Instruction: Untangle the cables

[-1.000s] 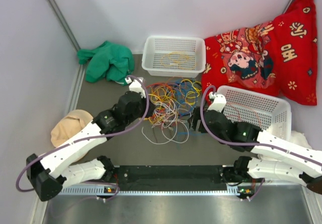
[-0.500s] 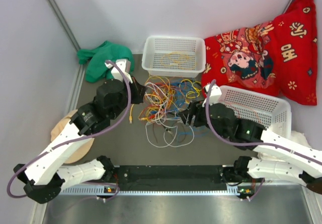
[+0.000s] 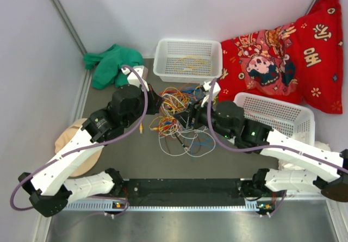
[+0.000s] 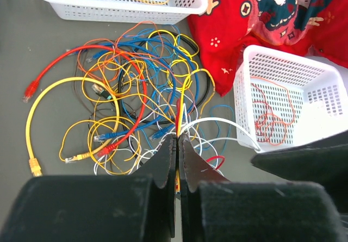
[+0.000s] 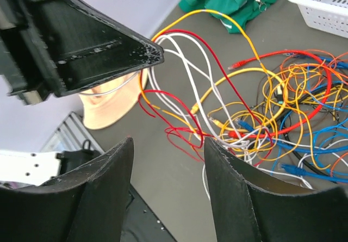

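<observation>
While the left pincer (image 4: 178,138) clamps a few of the cables (image 4: 136,90), apparently to hoist them clear, the right pincer (image 5: 168,144) stands part-open and empty.

Pale, plain walls on three sides: left wall (image 3: 32,62) at 9 o'clock, back wall (image 3: 190,8) at 12, a sliver more at 3. Slanted metal posts (image 3: 65,16) in the far corners, at 11 and 1. No strong shadows; soft, even light from above. Dark grey table mat (image 3: 147,168) across the middle. Crumpled green cloth (image 3: 111,65) at 10, against the wall. White mesh basket (image 3: 185,78) at 12; a second white basket (image 3: 283,114) at 3. Red printed cushion (image 3: 283,51) filling the corner at 1 to 2. Beige hat-like shape (image 3: 65,141) at 8. Black rail (image 3: 185,187) at 6, brushed steel strip (image 3: 190,225) along the near edge.
</observation>
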`<action>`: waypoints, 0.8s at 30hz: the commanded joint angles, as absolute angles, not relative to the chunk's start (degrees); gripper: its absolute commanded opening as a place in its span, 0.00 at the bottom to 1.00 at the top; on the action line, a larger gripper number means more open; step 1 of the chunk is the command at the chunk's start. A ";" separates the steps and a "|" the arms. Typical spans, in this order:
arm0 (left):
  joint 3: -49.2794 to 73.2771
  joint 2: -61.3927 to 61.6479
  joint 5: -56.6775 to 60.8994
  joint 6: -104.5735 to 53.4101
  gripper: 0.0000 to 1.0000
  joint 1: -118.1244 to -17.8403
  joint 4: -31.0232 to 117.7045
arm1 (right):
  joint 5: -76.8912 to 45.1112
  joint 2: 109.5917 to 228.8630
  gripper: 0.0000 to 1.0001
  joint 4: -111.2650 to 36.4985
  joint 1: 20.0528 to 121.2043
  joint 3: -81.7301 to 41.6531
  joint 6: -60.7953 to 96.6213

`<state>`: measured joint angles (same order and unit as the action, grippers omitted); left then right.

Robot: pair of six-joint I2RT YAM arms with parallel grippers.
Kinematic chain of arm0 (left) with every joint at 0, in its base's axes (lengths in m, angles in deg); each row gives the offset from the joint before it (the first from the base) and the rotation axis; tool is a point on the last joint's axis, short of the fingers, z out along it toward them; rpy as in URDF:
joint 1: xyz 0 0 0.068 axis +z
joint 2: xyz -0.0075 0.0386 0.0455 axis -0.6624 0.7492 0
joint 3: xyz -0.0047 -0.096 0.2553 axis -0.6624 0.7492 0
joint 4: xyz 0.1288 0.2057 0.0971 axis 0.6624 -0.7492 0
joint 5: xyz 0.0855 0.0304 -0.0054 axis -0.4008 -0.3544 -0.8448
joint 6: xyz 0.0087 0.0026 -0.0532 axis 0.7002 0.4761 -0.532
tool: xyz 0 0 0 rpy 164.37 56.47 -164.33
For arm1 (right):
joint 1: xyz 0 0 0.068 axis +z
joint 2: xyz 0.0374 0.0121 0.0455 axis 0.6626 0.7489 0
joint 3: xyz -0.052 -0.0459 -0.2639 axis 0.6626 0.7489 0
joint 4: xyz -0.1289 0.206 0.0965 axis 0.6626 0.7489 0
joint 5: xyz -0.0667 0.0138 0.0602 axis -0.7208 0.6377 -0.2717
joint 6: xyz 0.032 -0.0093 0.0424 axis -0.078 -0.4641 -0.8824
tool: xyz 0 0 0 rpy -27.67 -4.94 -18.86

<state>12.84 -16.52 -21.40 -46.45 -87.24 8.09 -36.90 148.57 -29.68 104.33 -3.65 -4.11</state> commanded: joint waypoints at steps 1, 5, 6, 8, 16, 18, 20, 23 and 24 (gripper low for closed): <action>12.10 -17.45 -20.74 -47.31 0.00 -87.10 9.60 | -37.15 151.60 0.54 -32.44 104.34 -7.07 -0.68; 12.45 -17.71 -20.65 -47.40 0.00 -87.10 9.42 | -38.56 155.02 0.54 -31.65 104.34 -7.68 -0.32; 12.54 -17.80 -20.65 -47.49 0.00 -87.10 9.42 | -39.95 155.47 0.53 -31.48 104.26 -7.69 -0.23; 12.71 -18.15 -20.65 -47.49 0.00 -87.10 9.42 | -41.28 156.43 0.50 -31.65 104.26 -7.51 -0.15; 14.12 -18.76 -20.56 -47.84 0.00 -87.10 9.42 | -46.03 157.67 0.28 -35.95 104.08 -6.20 -1.11; 14.73 -19.03 -20.74 -47.93 0.00 -87.19 9.51 | -46.82 155.66 0.20 -37.53 103.99 -5.05 -1.02; 15.26 -19.20 -21.18 -48.01 0.00 -87.10 9.51 | -47.87 151.70 0.05 -37.71 103.99 -4.09 -0.24; 16.31 -19.73 -21.44 -48.10 0.00 -87.10 9.86 | -48.93 147.57 0.00 -36.41 103.99 -6.00 1.08; 16.66 -19.82 -21.53 -48.19 0.00 -87.10 9.86 | -48.93 146.86 0.00 -35.27 103.99 -7.06 1.43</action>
<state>15.44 -18.09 -20.78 -47.32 -87.24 7.63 -46.30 152.99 -32.63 104.33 -3.84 -0.59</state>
